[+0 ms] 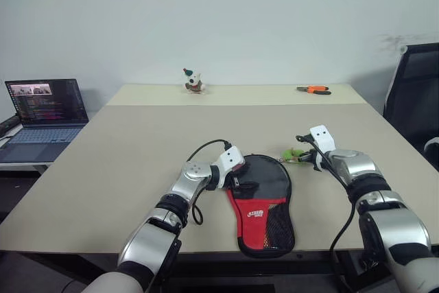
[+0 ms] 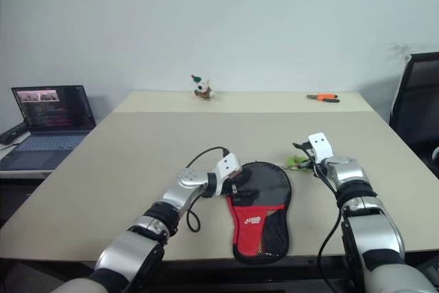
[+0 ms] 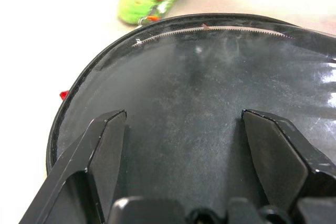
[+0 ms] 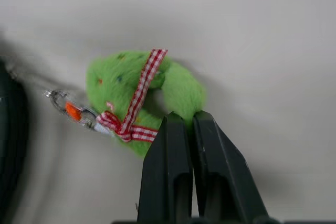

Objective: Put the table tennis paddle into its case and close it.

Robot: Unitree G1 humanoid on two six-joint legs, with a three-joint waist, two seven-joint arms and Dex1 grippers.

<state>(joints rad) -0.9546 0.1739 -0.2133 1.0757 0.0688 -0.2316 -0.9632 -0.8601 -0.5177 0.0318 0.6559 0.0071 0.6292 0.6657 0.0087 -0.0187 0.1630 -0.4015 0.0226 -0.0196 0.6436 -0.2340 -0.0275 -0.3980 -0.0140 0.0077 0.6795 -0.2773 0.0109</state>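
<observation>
I see the case (image 1: 264,204) lying flat near the bench's (image 1: 137,149) six o'clock edge, round end toward twelve, the red panel and mesh pocket toward me. My left pincer (image 3: 184,129) rests over the round end with its fingers spread wide, one either side of the dusty black face; it grasps nothing, it only hovers or presses there, and I cannot tell which. A line of zipper teeth (image 3: 210,32) runs bare along the far rim in the left wrist view, so I judge the zip at least partly undone there.

My right pincer (image 4: 190,121) is clenched, its tips at a green fuzzy charm (image 4: 144,95) with a red checked ribbon, just off the case's two o'clock side. Whether it pinches the fur or merely touches it I cannot tell. The charm seems to hang from the zipper pull.

The paddle itself I cannot pick out; I take it to be inside the case. If so, insertion is done, and what remains is drawing the zipper round the rim.
</observation>
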